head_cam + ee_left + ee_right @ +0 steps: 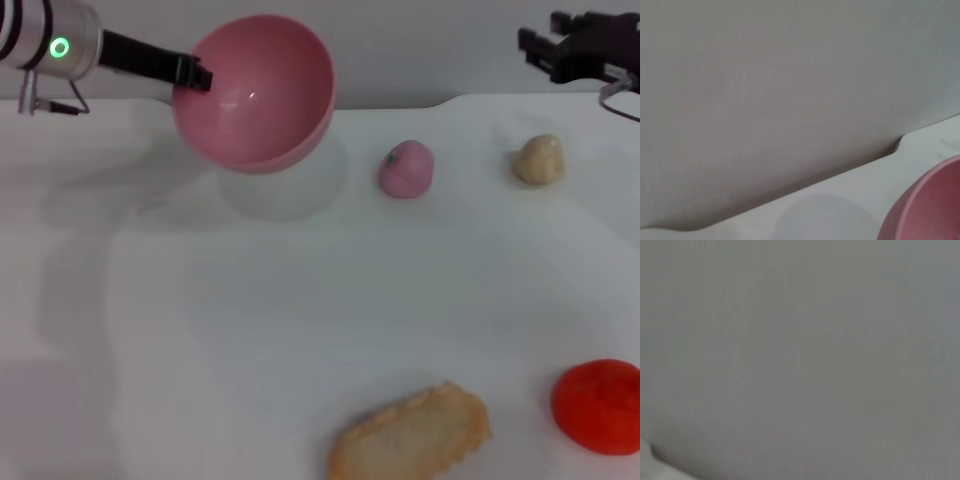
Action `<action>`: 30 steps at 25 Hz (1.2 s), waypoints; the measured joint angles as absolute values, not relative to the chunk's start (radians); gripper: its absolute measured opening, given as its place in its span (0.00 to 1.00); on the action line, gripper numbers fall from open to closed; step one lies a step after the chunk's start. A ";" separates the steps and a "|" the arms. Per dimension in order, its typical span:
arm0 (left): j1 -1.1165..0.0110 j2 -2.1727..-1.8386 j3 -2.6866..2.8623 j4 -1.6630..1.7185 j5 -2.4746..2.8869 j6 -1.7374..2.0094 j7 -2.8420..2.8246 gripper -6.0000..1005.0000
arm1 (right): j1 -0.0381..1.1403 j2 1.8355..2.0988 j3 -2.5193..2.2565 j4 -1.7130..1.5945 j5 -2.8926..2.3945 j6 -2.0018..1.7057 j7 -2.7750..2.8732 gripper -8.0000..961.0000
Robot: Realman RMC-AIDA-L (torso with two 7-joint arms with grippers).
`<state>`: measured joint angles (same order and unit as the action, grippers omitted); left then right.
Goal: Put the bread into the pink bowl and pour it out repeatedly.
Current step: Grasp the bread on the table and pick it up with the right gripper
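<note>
In the head view my left gripper [196,74] is shut on the rim of the pink bowl [255,90], holding it tipped in the air above the table's far left, its empty inside facing me. An edge of the pink bowl [932,207] shows in the left wrist view. The bread [410,434] lies on the table near the front edge, its plain tan side up, well away from the bowl. My right gripper [560,48] hangs raised at the far right, away from everything.
A small pink peach-like toy [406,168] and a beige lump [540,159] sit at the back of the white table [250,330]. A flat orange-red round thing [600,405] lies at the front right, beside the bread.
</note>
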<state>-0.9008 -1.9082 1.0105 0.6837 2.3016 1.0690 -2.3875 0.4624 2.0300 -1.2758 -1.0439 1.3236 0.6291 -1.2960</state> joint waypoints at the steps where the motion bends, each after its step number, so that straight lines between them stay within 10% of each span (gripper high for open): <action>1: -0.897 -1.908 1.010 0.684 2.302 1.069 -2.388 0.04 | 0.481 2.027 -1.276 -1.057 1.228 0.648 -1.205 0.51; 19: -0.866 -1.904 1.009 0.682 2.301 1.071 -2.376 0.04 | 0.750 2.000 -1.258 -1.049 0.705 1.477 -0.954 0.52; 30: -0.875 -1.904 1.018 0.684 2.312 1.069 -2.371 0.04 | 0.834 2.066 -1.276 -1.063 0.708 1.576 -0.977 0.53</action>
